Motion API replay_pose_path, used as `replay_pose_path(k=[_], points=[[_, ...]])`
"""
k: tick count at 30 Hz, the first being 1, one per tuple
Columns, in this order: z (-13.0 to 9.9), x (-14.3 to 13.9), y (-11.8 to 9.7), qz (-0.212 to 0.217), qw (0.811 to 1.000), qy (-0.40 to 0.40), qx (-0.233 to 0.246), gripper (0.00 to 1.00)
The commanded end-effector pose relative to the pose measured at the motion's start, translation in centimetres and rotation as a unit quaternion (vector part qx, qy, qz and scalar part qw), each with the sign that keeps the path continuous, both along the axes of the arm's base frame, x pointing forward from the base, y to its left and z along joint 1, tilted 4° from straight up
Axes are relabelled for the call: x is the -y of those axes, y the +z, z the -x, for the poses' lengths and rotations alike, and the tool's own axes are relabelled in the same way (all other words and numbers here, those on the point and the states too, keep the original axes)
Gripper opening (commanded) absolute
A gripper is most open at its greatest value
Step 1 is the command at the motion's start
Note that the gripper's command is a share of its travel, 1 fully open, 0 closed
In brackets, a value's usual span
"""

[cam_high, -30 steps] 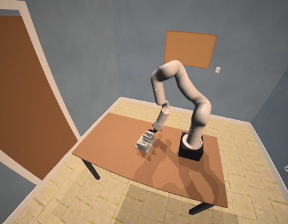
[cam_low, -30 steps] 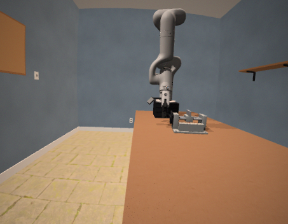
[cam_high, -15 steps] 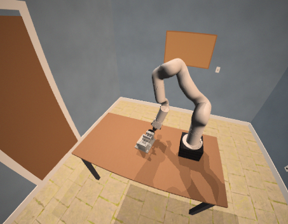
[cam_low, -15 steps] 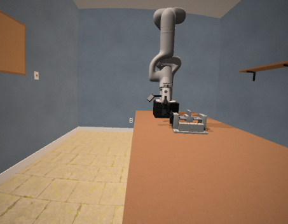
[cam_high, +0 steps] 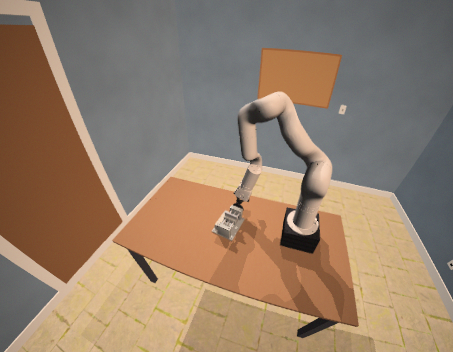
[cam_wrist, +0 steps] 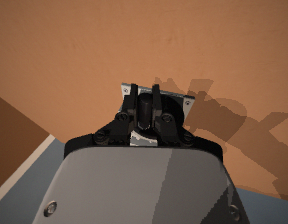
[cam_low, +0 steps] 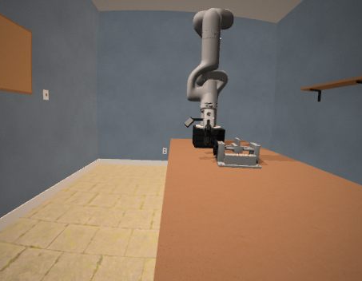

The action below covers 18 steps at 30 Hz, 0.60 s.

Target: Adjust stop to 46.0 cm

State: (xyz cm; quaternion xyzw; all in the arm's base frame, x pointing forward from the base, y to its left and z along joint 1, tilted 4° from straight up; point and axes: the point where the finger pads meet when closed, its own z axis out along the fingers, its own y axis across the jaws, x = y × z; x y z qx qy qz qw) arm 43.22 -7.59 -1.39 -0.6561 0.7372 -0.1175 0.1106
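Note:
The pale grey fixture (cam_high: pixel 223 230) (cam_low: pixel 240 160) stands on the table, and corners of its base plate (cam_wrist: pixel 188 102) show in the wrist view. Its stop (cam_low: pixel 237 145) is an upright grey block between the two end supports; its scale reading is too small to read. The black handwheel (cam_low: pixel 216 148) (cam_wrist: pixel 174 107) is at one end of the fixture. My gripper (cam_high: pixel 239 202) (cam_wrist: pixel 144 93) is shut on the handwheel's black handle (cam_wrist: pixel 145 110), which stands between the two fingers. The fingers and wrist hide part of the wheel and most of the fixture in the wrist view.
The arm's black base block (cam_high: pixel 300 239) (cam_low: pixel 197 137) stands on the brown table (cam_high: pixel 167 215) (cam_low: pixel 233 223), to the right of the fixture in the top view. A wall shelf (cam_low: pixel 337 83) is at the right in the exterior view.

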Motion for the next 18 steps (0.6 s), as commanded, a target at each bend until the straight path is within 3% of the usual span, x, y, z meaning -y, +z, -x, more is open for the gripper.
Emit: replay_pose_path(k=[1,18], points=[[-0.9,0.1,-0.4,0.000,1.000,0.000,0.000,0.06],[-2.1,0.2,-3.1,0.000,1.000,0.000,0.000,0.06]])
